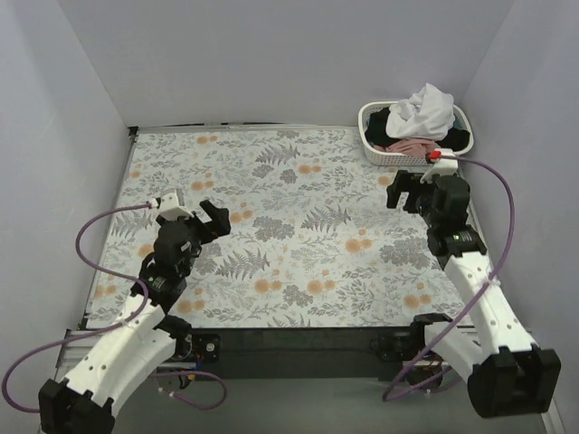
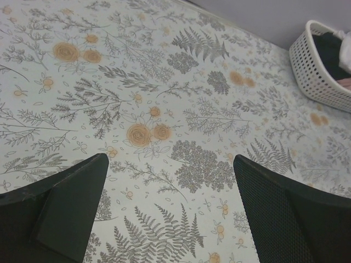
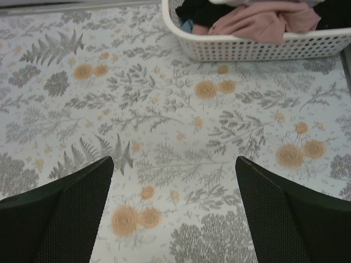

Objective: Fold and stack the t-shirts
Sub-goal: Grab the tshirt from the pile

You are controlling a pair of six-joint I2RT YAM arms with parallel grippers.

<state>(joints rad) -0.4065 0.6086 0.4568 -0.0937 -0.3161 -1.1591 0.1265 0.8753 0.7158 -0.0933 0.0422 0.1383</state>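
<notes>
A crumpled white t-shirt (image 1: 425,110) lies on top of black (image 1: 457,138) and pink (image 1: 405,146) shirts inside the white lattice basket (image 1: 373,147) at the far right corner. In the right wrist view the pink shirt (image 3: 263,22) and a black one (image 3: 197,10) show in the basket (image 3: 258,48). My right gripper (image 1: 412,189) is open and empty, just in front of the basket. My left gripper (image 1: 201,217) is open and empty over the left part of the floral tablecloth (image 1: 298,226). Both hover above the cloth.
Grey walls close the table on the left, back and right. The basket's edge also shows in the left wrist view (image 2: 318,71). Purple cables loop beside each arm.
</notes>
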